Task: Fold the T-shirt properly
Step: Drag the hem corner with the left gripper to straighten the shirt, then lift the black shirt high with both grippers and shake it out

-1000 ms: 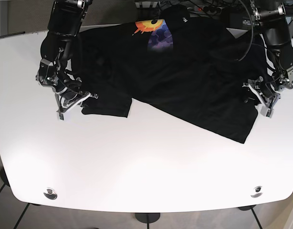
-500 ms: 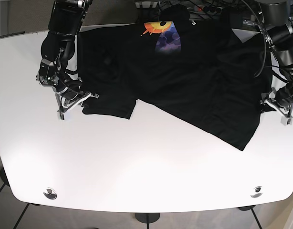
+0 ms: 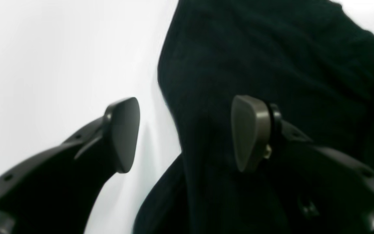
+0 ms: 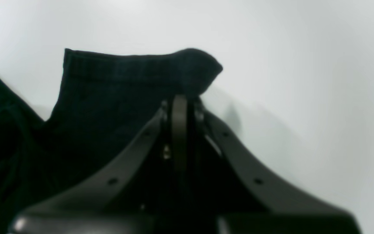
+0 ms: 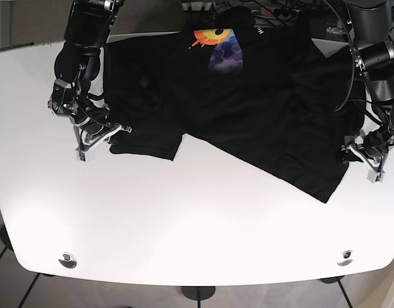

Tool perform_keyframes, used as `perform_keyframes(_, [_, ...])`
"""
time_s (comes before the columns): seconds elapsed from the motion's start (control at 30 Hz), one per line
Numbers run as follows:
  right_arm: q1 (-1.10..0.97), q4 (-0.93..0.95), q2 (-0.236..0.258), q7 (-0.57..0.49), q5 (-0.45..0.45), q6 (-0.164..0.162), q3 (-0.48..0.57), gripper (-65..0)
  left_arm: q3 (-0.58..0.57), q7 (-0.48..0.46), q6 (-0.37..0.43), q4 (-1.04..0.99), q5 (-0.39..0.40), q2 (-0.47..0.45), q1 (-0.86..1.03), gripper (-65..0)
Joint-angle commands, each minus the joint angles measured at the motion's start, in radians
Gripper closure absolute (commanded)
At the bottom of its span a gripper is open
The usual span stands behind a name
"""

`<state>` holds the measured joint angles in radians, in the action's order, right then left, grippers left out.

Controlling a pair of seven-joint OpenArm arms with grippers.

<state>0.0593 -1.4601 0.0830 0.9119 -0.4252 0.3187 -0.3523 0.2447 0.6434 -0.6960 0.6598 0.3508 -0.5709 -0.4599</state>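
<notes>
Right gripper (image 4: 180,97): fingers pressed together and pinching the hem corner of a sleeve (image 4: 131,81). In the base view it sits at the left of the frame (image 5: 101,136), right on the sleeve's outer edge.

Left gripper (image 3: 185,133): spread wide, nothing between the pads. One pad is over bare table (image 3: 44,65), the other over black cloth, so the fabric edge runs up between them. In the base view it's at the right edge of the frame (image 5: 367,154), just beside the shirt's lower right side.

T-shirt (image 5: 248,102): black, spread across the upper half of the table, neck end at the top of the frame and bottom hem slanting down toward the lower right. Looks lopsided to me, not squared up at all.

Graphic (image 5: 216,46): orange and purple print up near the top centre, partly creased.

Key relation: the shirt lies between the two grippers, long axis running roughly from the top centre down to the lower right corner. The left gripper is the closer one to that low hem corner, with the cloth to its left in the base view.

Next move, my guess: the left one needs to close on that edge before any fold can happen, since only one side is actually held.

Cloth: soft, wrinkly, hard to read folds because it's so dark.
</notes>
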Motion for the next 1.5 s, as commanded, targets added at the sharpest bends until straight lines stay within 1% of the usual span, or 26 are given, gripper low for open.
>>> perform_keyframes(0.03, [0.020, -0.023, 0.008, -0.020, -0.018, 0.009, 0.000, -1.9, -0.038, -0.014, -0.002, 0.013, 0.015, -0.021, -0.027, -41.4])
perform_keyframes(0.13, [0.020, -0.023, 0.008, -0.020, -0.018, 0.009, 0.000, -1.9, -0.072, -0.015, -0.002, 0.012, 0.020, -0.011, -0.027, -41.4])
perform_keyframes(0.27, [0.020, -0.023, 0.008, -0.020, -0.018, 0.009, 0.000, -1.9, -0.074, -0.014, -0.002, 0.012, 0.014, 0.056, -0.027, -41.0])
perform_keyframes(0.33, [0.020, -0.023, 0.008, -0.020, -0.018, 0.009, 0.000, -1.9, -0.075, -0.014, -0.002, 0.012, 0.012, 0.075, -0.040, -40.6])
perform_keyframes(0.37, [0.020, -0.023, 0.008, -0.020, -0.018, 0.009, 0.000, -1.9, -0.084, -0.012, -0.002, 0.012, 0.011, 0.084, -0.053, -38.5])
perform_keyframes(0.4, [0.020, -0.023, 0.008, -0.020, -0.018, 0.009, 0.000, -1.9, -0.095, -0.012, -0.002, 0.012, 0.004, 0.091, -0.066, -33.2])
perform_keyframes(0.43, [0.020, -0.023, 0.008, -0.020, -0.018, 0.009, -0.001, -1.9, -0.100, -0.014, -0.002, 0.012, -0.003, 0.093, -0.073, -25.1])
perform_keyframes(0.47, [0.020, -0.023, 0.008, -0.020, -0.018, 0.009, -0.001, -1.9, -0.098, -0.015, -0.002, 0.012, -0.011, 0.093, -0.078, -15.7])
perform_keyframes(0.5, [0.018, -0.023, 0.008, -0.020, -0.018, 0.009, -0.003, -1.9, -0.097, -0.015, -0.002, 0.012, -0.011, 0.093, -0.079, -3.6])
perform_keyframes(0.53, [0.018, -0.023, 0.008, -0.020, -0.018, 0.009, -0.004, -1.9, -0.097, -0.015, -0.002, 0.016, -0.011, 0.093, -0.079, 0.0])
perform_keyframes(0.6, [0.018, -0.026, 0.008, -0.020, -0.018, 0.009, -0.003, -1.9, -0.084, -0.010, -0.002, 0.047, -0.006, 0.087, -0.079, 0.0])
perform_keyframes(0.67, [0.018, -0.052, 0.007, -0.020, -0.018, 0.009, -0.003, -1.9, -0.018, 0.008, -0.002, 0.133, -0.006, 0.087, -0.063, 0.0])
perform_keyframes(0.7, [0.018, -0.067, 0.007, -0.020, -0.018, 0.009, -0.003, -1.9, 0.037, 0.052, -0.002, 0.209, -0.008, 0.087, -0.035, 0.0])
perform_keyframes(0.77, [0.020, -0.086, 0.007, -0.020, -0.018, 0.007, -0.004, -1.7, 0.080, 0.118, -0.002, 0.323, -0.008, 0.091, -0.012, 0.0])
perform_keyframes(0.83, [0.032, -0.124, 0.011, -0.020, -0.018, 0.006, -0.003, -1.7, 0.112, 0.209, -0.002, 0.481, -0.008, 0.096, -0.012, 0.0])
perform_keyframes(0.93, [0.110, -0.136, 0.024, -0.017, -0.013, 0.006, 0.000, -1.7, 0.146, 0.266, -0.002, 0.593, -0.011, 0.137, -0.018, 0.0])
perform_keyframes(0.97, [0.147, -0.132, 0.045, -0.017, -0.018, 0.007, 0.003, -1.7, 0.149, 0.287, -0.002, 0.647, -0.011, 0.142, -0.023, 0.0])
perform_keyframes(1.03, [0.225, -0.112, 0.059, -0.015, -0.018, 0.007, 0.014, -1.7, 0.147, 0.330, -0.002, 0.708, -0.012, 0.144, -0.063, 0.0])
perform_keyframes(1.1, [0.343, -0.072, 0.099, -0.012, -0.019, 0.007, 0.040, -1.7, 0.146, 0.382, -0.002, 0.736, -0.012, 0.151, -0.133, 0.0])
perform_keyframes(1.17, [0.452, -0.047, 0.123, 0.013, -0.019, 0.007, 0.052, -1.7, 0.146, 0.404, -0.002, 0.737, -0.012, 0.162, -0.201, 0.0])
perform_keyframes(1.27, [0.638, 0.025, 0.154, 0.046, -0.019, 0.009, 0.060, -1.7, 0.143, 0.404, -0.002, 0.720, -0.012, 0.164, -0.320, -0.1])
perform_keyframes(1.37, [0.870, 0.124, 0.194, 0.051, -0.019, 0.009, 0.134, -1.7, 0.074, 0.401, -0.002, 0.647, -0.012, 0.162, -0.509, -0.3])
perform_keyframes(1.5, [1.091, 0.229, 0.200, 0.049, -0.018, 0.009, 0.175, -1.7, 0.068, 0.399, -0.002, 0.545, -0.012, 0.159, -0.713, -0.3])
